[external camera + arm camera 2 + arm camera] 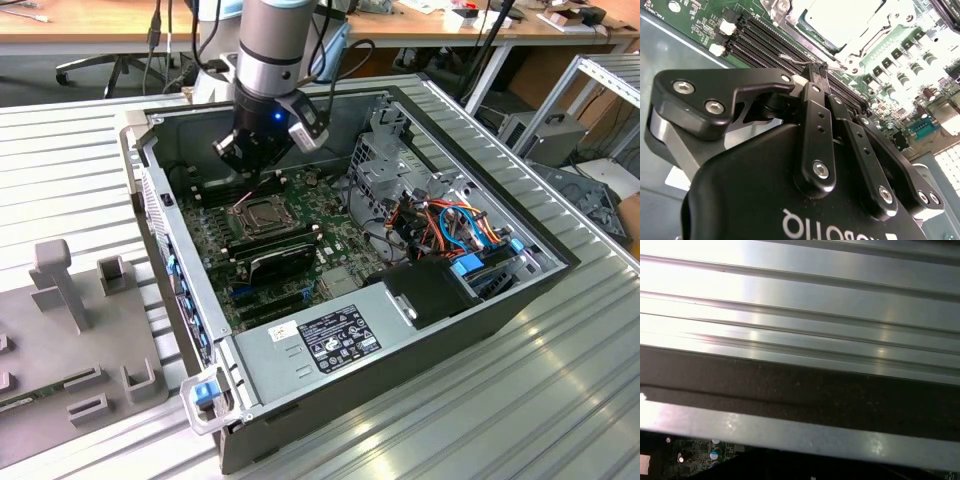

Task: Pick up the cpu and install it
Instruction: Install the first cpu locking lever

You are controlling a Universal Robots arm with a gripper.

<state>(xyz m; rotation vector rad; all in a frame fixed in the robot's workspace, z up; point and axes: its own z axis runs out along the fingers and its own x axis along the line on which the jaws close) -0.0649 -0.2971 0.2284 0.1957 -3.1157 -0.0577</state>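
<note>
**Gripper poised over the seated cpu inside the open computer case**

The arm reaches down into the open computer case [560, 262], which lies on its side on a ribbed metal table [80, 130]. The gripper [252, 166] hangs low over the far part of the green motherboard [330, 250]. The cpu [262, 212] lies flat in its socket [240, 218], pale face up, just nearer than the fingertips and a little below them. In the second wrist view the black fingers [815, 145] stand pressed together, with no gap between their tips, which sit at a thin wire lever [790, 60] beside the socket. There the cpu [840, 20] shows beyond the tips, apart from them, framed by the metal socket bracket [875, 42]. Dark memory slots [765, 45] run alongside. The first wrist view takes in the ribbed table [800, 315] and the case's wall [790, 432].
</note>
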